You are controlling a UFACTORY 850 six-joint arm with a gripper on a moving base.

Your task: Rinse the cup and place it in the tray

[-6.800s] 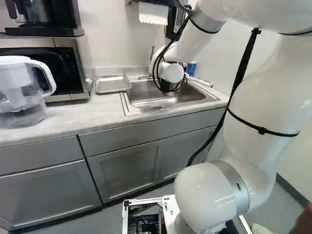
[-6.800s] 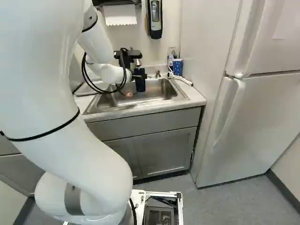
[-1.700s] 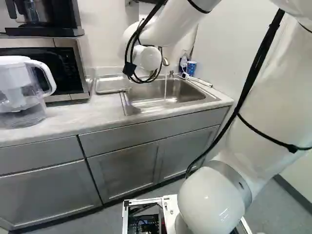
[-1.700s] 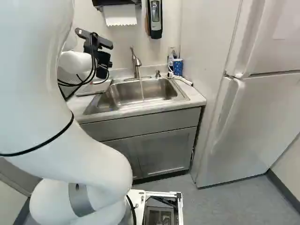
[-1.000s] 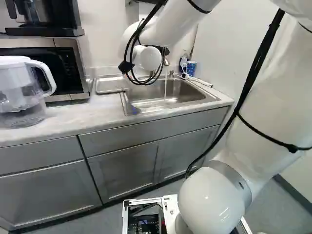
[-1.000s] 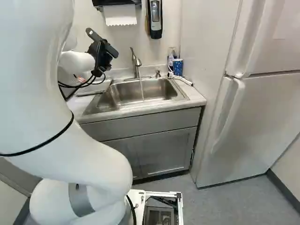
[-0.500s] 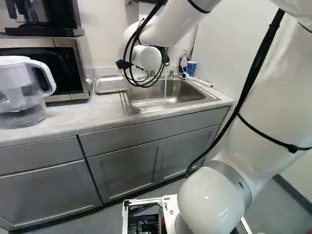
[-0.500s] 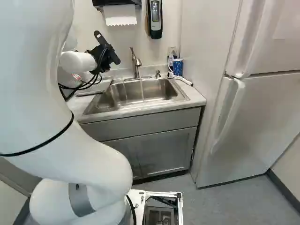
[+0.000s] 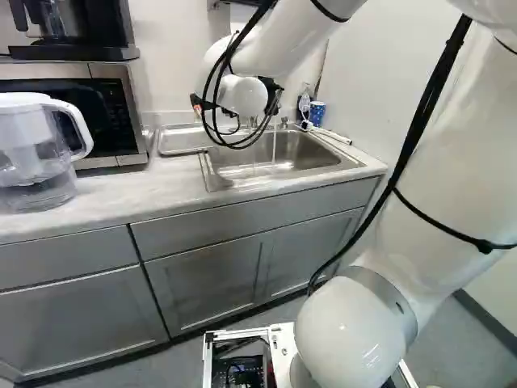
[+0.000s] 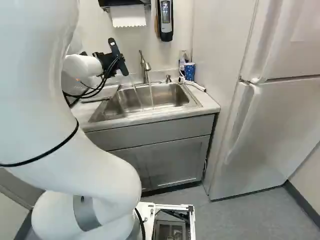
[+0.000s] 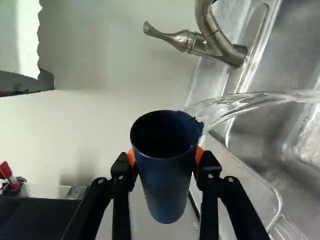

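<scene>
Arm: While its white bulk fills the left of the right base view, the arm [image 10: 35, 95] bends so that its wrist sits at the upper left there, left of the faucet [image 10: 145, 67]
Gripper: the gripper [image 10: 112, 61] is raised above the counter beside the sink, its two orange pads pinching the cup from both sides
Cup: the dark blue cup [image 11: 167, 187] lies between the fingertips in the wrist view, tipped, with water [image 11: 240, 104] arcing from its rim towards the sink
Sink: the metal sink [image 10: 135, 116], middle of the right base view, takes two falling streams, one from the faucet, one from the cup
Tray: the tray [image 9: 174, 144], upper middle-left of the left base view, lies beside the sink
Pitcher: at the left edge of the left base view, the clear pitcher [image 9: 28, 149] has some water in its bottom
Spotted cup: the blue spotted cup [image 10: 190, 71] stands behind the sink's right end
</scene>
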